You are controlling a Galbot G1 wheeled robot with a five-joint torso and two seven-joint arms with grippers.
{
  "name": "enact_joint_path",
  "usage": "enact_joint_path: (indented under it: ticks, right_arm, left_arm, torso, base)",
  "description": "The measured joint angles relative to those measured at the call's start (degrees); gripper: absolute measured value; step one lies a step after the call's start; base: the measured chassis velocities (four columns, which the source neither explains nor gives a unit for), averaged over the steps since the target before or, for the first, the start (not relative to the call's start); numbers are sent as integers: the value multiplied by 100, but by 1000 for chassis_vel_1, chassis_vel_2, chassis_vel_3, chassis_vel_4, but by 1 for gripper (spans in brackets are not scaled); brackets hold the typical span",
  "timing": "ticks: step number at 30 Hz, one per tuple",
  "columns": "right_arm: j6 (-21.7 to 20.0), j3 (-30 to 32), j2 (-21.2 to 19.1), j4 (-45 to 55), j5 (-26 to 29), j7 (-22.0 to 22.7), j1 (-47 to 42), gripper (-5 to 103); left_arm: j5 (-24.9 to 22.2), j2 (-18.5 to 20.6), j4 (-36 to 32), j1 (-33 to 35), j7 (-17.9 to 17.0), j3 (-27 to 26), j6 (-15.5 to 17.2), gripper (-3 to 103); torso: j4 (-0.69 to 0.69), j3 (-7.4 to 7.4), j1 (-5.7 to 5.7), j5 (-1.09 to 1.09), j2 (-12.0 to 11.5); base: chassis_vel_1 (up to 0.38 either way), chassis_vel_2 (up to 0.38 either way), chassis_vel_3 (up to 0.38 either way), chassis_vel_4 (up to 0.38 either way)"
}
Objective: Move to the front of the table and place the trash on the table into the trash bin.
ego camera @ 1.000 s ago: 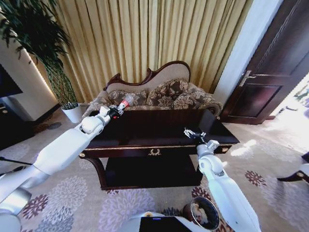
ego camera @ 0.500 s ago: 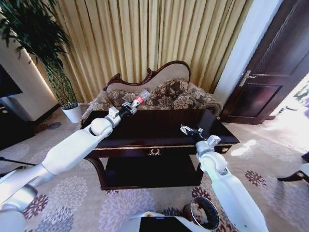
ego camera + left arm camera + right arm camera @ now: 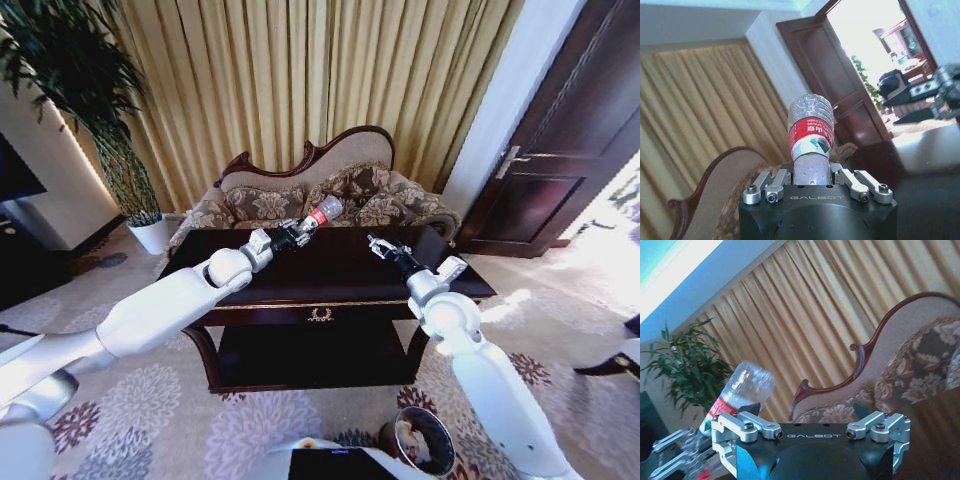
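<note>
The left gripper (image 3: pixel 293 233) was clamped on one clear plastic bottle with a red and white label (image 3: pixel 322 213), holding it up above the back of the dark shiny wooden table with gold trim (image 3: pixel 340 290). The right gripper (image 3: pixel 378 244) hung above the table's right side with its fingers spread, holding nothing. One flowery sofa (image 3: pixel 350 190) stood just behind the table, with gold curtains (image 3: pixel 300 80) behind it. One small round dark brown trash bin (image 3: pixel 422 440) sat on the carpet near the robot, with some pale trash inside.
</note>
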Motion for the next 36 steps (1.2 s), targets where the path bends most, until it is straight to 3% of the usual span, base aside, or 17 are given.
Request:
enact_joint_path:
  ticks: [16, 36]
  right_arm:
    - [-27, -53, 95, 54, 156, 21, 170, 100]
    - [31, -56, 105, 108, 7, 8, 209, 100]
  left_arm:
    - [-38, -136, -38, -195, -114, 325, 57, 33]
    - [-304, -789, 38, -569, -426, 748, 324, 33]
  torso:
    - [1, 0, 0, -1, 0]
    - [1, 0, 0, -1, 0]
  base:
    - [0, 0, 0, 0]
    - [0, 0, 0, 0]
